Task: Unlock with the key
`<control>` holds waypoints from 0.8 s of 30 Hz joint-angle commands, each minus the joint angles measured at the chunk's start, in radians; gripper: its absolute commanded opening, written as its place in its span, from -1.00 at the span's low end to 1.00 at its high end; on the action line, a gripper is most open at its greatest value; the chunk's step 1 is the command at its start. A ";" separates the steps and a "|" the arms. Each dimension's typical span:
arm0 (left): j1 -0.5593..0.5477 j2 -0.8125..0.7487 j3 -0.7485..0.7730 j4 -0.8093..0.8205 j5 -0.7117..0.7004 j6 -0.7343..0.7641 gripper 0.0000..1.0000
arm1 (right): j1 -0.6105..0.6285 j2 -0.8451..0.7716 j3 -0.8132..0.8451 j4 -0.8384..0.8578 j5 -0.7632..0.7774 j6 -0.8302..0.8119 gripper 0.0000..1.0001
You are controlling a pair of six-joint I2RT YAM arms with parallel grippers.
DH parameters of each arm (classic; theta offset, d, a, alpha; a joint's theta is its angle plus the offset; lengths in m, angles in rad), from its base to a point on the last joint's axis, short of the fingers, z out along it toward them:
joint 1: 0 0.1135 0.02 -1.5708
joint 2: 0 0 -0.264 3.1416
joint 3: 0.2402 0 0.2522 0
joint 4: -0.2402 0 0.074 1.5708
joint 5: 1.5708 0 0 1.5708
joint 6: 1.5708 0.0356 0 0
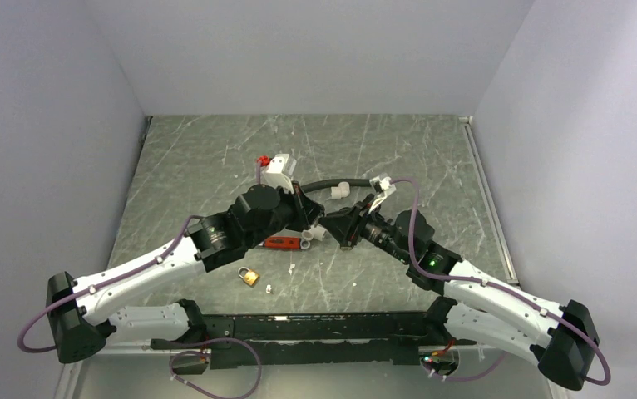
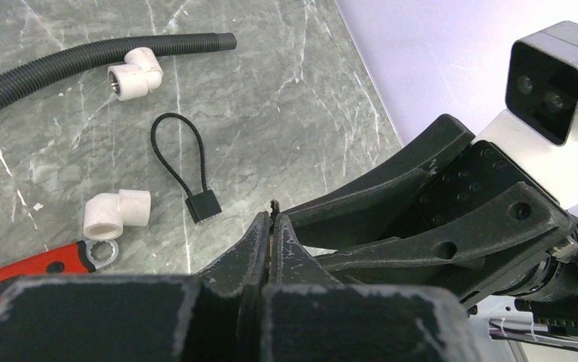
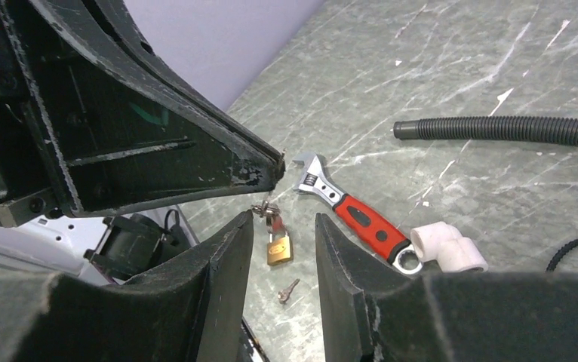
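My left gripper (image 1: 320, 218) (image 2: 272, 219) is shut above the table's middle, and a thin, dark, jagged sliver that looks like the key (image 2: 273, 204) sticks out of its tips. My right gripper (image 1: 342, 226) (image 3: 284, 217) is open and faces it tip to tip. Its fingers (image 2: 391, 188) reach past the left tips on one side. The brass padlock (image 1: 249, 276) (image 3: 278, 249) lies on the table near the front. A second small silvery key (image 3: 288, 290) lies loose just beyond it.
A red-handled wrench (image 3: 361, 222) (image 1: 282, 243) lies under the grippers. Two white pipe elbows (image 2: 133, 72) (image 2: 116, 213), a black ribbed hose (image 2: 59, 64) (image 3: 497, 130) and a black cord loop with a tag (image 2: 184, 162) lie nearby. The red-and-white item (image 1: 275, 165) behind is my left wrist camera with its cable.
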 commanded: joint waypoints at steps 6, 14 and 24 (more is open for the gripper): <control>0.002 0.005 -0.006 0.066 -0.002 -0.020 -1.00 | 0.001 0.000 0.037 0.084 -0.007 0.016 -0.27; 0.000 0.001 -0.012 0.075 0.012 -0.022 -1.00 | 0.001 0.012 0.038 0.082 0.030 0.019 -0.43; -0.001 0.000 -0.032 0.101 0.020 -0.034 -1.00 | 0.001 -0.004 0.048 0.067 0.091 0.022 -0.47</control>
